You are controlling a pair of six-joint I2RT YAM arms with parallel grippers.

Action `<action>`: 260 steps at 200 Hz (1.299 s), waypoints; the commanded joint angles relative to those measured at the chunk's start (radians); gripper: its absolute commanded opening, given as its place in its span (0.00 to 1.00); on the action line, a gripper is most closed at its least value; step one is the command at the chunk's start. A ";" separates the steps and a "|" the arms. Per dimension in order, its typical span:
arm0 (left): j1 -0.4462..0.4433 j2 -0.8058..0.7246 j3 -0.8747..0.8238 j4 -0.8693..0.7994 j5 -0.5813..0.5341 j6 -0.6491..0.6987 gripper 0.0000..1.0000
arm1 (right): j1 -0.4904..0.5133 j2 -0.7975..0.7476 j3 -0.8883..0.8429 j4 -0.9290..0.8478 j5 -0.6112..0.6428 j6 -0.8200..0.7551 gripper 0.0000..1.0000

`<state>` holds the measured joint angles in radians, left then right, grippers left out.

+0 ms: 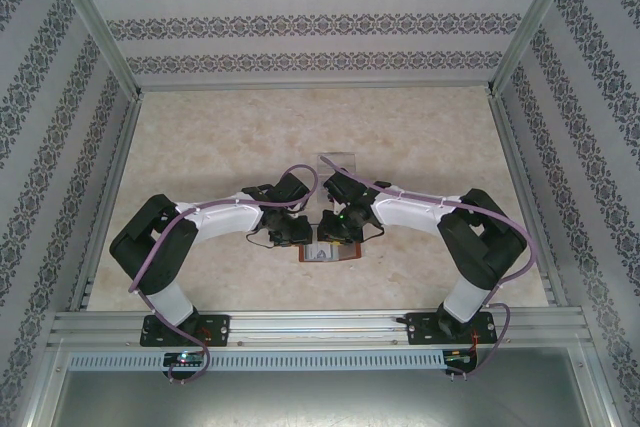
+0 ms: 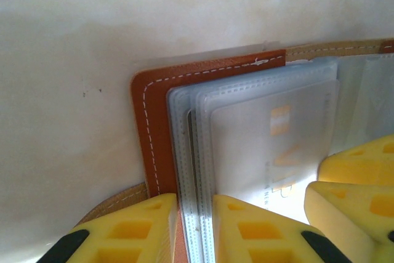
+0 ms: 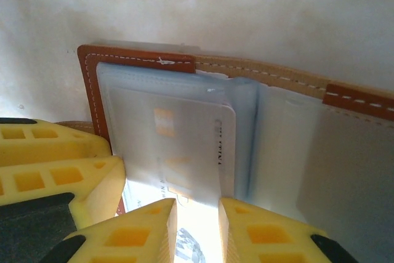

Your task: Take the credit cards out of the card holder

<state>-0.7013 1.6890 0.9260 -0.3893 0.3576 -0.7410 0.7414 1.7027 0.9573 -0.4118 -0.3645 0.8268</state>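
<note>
The reddish-brown card holder lies open on the table between both arms. In the left wrist view its leather cover frames a stack of frosted sleeves, and my left gripper is part open around the edge of that stack. A pale credit card shows through the top sleeve. In the right wrist view the same credit card sticks partly out of its sleeve towards my right gripper. Its jaws stand a narrow gap apart over the card's bright face; whether they pinch it is unclear.
A clear acrylic stand sits just behind the two grippers. Metal frame posts and patterned walls enclose the table on three sides. Both wrists crowd the table's middle; the left gripper's yellow fingers sit right beside the right gripper.
</note>
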 commanded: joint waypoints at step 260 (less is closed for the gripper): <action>-0.024 0.034 0.062 -0.066 0.012 0.024 0.29 | -0.057 -0.061 -0.068 0.017 0.003 -0.035 0.30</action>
<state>-0.7136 1.6924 0.9760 -0.4347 0.3649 -0.7406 0.6952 1.6276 0.9047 -0.4194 -0.3359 0.8051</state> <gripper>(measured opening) 0.291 0.303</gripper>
